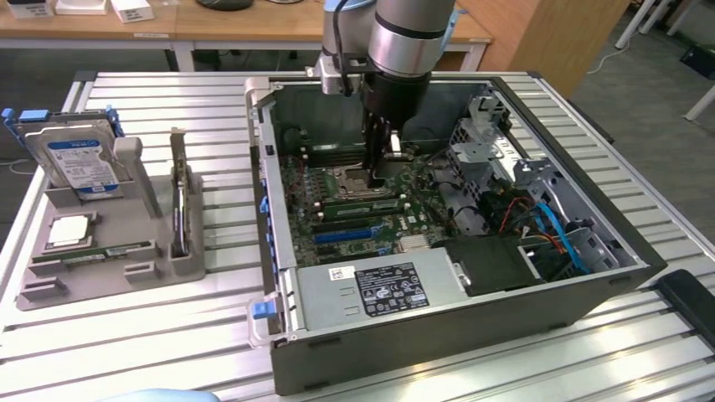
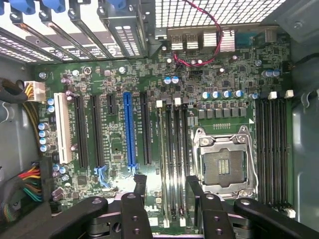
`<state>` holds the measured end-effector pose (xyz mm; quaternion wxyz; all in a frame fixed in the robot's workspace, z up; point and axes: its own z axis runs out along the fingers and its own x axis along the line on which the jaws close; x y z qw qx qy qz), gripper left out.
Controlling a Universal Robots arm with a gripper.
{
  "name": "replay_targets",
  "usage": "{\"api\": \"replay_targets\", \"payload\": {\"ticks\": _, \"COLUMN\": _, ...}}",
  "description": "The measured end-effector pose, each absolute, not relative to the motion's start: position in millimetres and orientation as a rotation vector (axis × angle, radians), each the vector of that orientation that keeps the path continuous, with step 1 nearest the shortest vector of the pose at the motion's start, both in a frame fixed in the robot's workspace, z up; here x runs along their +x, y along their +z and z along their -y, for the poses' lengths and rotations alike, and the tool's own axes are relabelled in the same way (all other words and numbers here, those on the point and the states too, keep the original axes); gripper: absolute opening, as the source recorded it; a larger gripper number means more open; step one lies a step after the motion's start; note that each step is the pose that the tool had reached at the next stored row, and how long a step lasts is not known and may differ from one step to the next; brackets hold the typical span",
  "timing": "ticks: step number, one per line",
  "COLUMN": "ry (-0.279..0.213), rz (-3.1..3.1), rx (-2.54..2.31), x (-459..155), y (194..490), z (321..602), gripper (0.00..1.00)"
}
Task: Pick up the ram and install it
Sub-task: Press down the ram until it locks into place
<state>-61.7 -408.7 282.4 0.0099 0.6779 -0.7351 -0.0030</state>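
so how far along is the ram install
Done: nothing clearly. A green ram stick lies in the grey holder outside the case.
In hand: nothing. The end effector is open, low over the memory slots beside the empty CPU socket.
Left: I cannot tell whether a stick is seated in those slots, so the install is unconfirmed.

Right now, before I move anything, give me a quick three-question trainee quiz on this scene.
1. True or false: the jaws are shut.
2. The gripper is: A) over the tray; B) inside the case, over the motherboard; C) touching the hard drive.
3. Fill in: the hard drive stands in the tray, on the exterior view's ____ of the case.

Key: 1 false, they stand open; 2 B; 3 left.
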Motion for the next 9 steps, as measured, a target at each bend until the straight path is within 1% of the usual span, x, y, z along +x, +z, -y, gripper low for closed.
{"api": "replay_targets", "payload": {"ticks": 9, "ry": -0.014, "rz": 2.297, "rx": 2.118, "x": -61.7, "y": 282.5, "z": 408.7, "gripper": 0.44}}
